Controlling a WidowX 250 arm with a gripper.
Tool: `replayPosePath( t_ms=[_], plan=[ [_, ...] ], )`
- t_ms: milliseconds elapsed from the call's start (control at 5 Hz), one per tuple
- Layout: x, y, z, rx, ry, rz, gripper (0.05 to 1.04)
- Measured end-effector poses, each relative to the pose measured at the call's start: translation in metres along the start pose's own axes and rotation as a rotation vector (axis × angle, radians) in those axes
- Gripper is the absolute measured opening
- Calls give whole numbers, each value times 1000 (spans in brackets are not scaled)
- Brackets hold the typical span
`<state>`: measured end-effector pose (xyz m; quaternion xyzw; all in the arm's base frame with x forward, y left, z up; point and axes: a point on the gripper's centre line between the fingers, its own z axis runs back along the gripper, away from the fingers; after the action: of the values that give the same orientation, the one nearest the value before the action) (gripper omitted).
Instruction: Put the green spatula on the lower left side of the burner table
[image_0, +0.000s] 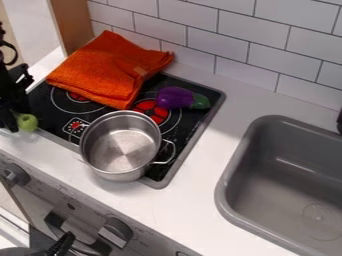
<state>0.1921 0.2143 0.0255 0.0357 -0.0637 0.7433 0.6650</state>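
The black gripper (16, 116) hangs at the left edge of the view, over the left corner of the stove. A small rounded green thing (27, 122) is right at its lower end, by the front left edge of the burner table (48, 120). Whether this is part of the green spatula, and whether it is held, I cannot tell. The burner table is a black stovetop with red-centred rings, its lower left side partly behind the gripper.
A metal pot (121, 146) stands on the stove's front part. An orange cloth (107, 67) covers the back left, and a purple eggplant (175, 98) lies at the back right. The grey sink (230, 172) is on the right, with white counter (194, 195) between.
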Motion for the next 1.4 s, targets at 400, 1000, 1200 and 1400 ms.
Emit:
replayPosePath(
  t_ms=[400,1000,1200,1400],
  plan=[
    [2,-4,5,41,0,7,648],
    [-3,-23,51,15,41,6,1000],
    [-16,-40,63,-126,6,-103,1000],
    [-41,-55,67,-249,-36,-293,1000]
  ],
)
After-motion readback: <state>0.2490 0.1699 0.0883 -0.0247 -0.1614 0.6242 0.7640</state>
